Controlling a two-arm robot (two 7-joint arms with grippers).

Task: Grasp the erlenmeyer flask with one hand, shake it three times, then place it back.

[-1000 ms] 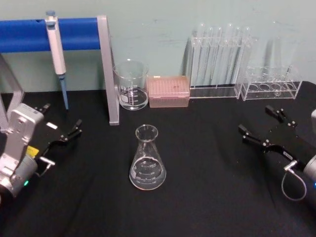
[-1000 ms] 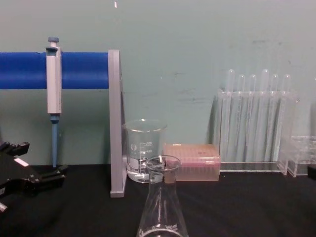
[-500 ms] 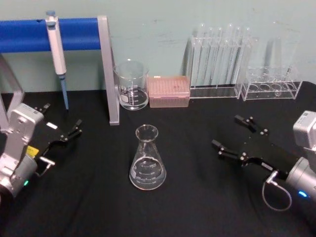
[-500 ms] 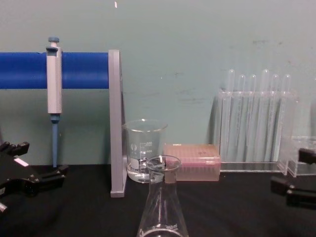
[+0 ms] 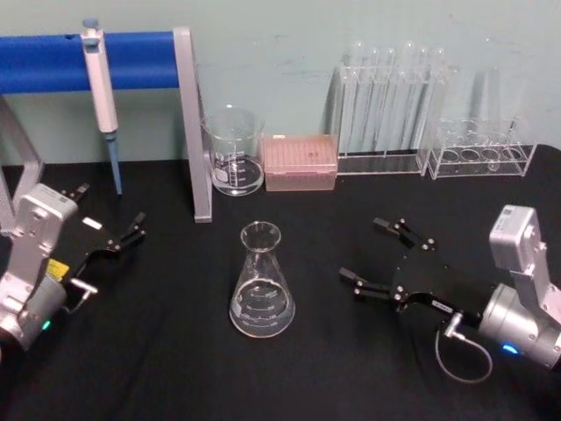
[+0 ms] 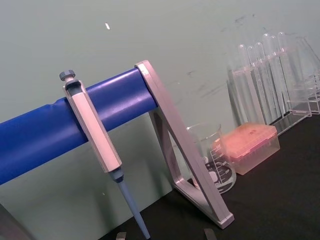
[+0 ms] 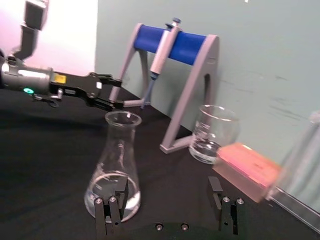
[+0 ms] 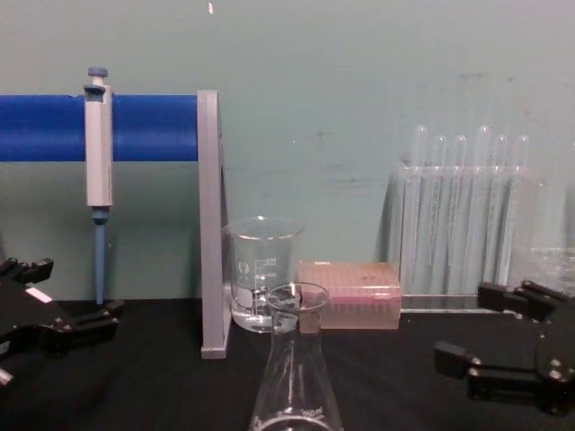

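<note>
A black-covered desk (image 5: 158, 351) stands against a pale green wall (image 5: 280, 53). At the back left, a blue horizontal bar on grey metal legs (image 5: 131, 60) holds a grey and blue pipette (image 5: 101, 96), hanging upright, tip down. Right of the stand's leg sits a clear straight-walled glass beaker (image 5: 233, 151), just beside a pink translucent plastic box (image 5: 300, 161). Further right, a clear rack of upright test tubes (image 5: 386, 96), then a low clear rack (image 5: 482, 149).

Clear glossy glass erlenmeyer flask (image 5: 261, 285) on matt black cloth (image 5: 175, 368)

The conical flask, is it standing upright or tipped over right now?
Upright. The flask rests on its wide base on the black table, neck up; the right gripper is beside it, not touching.
</note>
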